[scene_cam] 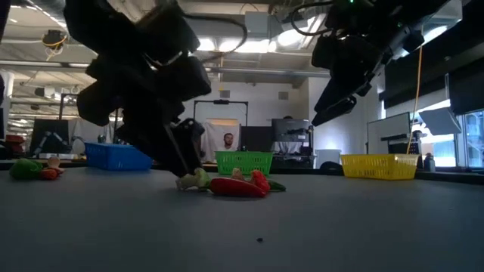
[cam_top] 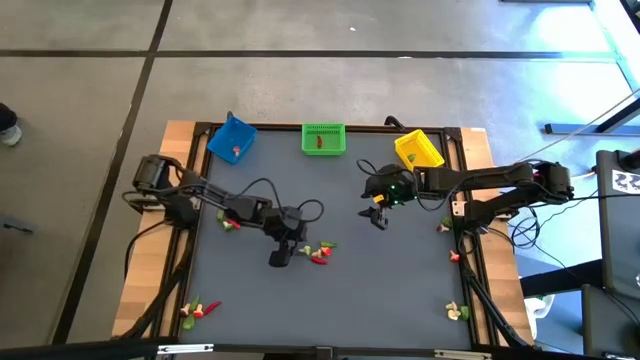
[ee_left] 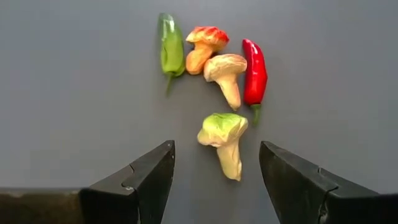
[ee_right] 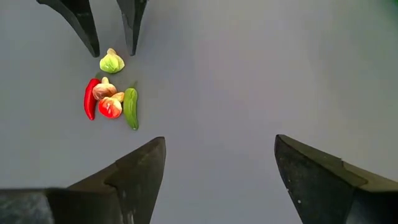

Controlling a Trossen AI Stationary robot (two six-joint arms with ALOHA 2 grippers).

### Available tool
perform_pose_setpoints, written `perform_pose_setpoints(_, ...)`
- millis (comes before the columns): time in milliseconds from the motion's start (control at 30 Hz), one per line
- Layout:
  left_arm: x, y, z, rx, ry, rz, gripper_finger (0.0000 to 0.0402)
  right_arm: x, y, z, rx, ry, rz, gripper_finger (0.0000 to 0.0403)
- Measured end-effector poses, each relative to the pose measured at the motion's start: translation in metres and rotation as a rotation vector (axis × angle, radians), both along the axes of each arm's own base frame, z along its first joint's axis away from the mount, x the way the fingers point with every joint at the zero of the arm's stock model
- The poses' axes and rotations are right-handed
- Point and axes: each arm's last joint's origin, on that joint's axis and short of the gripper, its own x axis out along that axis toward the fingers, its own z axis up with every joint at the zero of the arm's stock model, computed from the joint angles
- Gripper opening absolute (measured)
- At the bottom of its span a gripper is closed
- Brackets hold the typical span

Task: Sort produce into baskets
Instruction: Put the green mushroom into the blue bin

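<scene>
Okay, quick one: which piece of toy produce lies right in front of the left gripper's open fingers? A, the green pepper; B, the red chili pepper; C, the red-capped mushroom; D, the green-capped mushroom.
D: in the left wrist view the green-capped mushroom lies on the table just ahead of the left gripper, in line with the gap between its open fingers, while the red chili pepper, the green pepper and the red-capped mushroom lie farther off.

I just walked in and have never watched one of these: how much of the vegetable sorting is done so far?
Barely started. One red piece lies in the blue basket and one in the green basket; the yellow basket holds a green piece. Right now the left gripper, open, sits at the middle cluster, its fingers either side of a green-capped mushroom. The right gripper hovers open, holding nothing. Piles at the table's edges are left.
</scene>
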Motion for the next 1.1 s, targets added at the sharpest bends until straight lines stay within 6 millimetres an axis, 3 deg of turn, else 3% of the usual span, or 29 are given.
perform_pose_setpoints(167, 0.003, 0.000, -0.004, -0.042, -0.019, -0.041, 0.0209, 0.000, 0.000, 0.000, 0.000, -0.001, -0.002, 0.0298)
perform_pose_setpoints(767, 0.004, 0.017, -0.014, -0.030, 0.004, -0.084, 0.0018, 0.000, 0.000, 0.000, -0.006, 0.002, -0.009, 0.0298)
perform_pose_setpoints(1100, 0.001, 0.019, -0.002, 0.005, -0.002, -0.053, 0.0018, 0.001, -0.002, 0.001, -0.044, -0.008, -0.035, 0.0298)
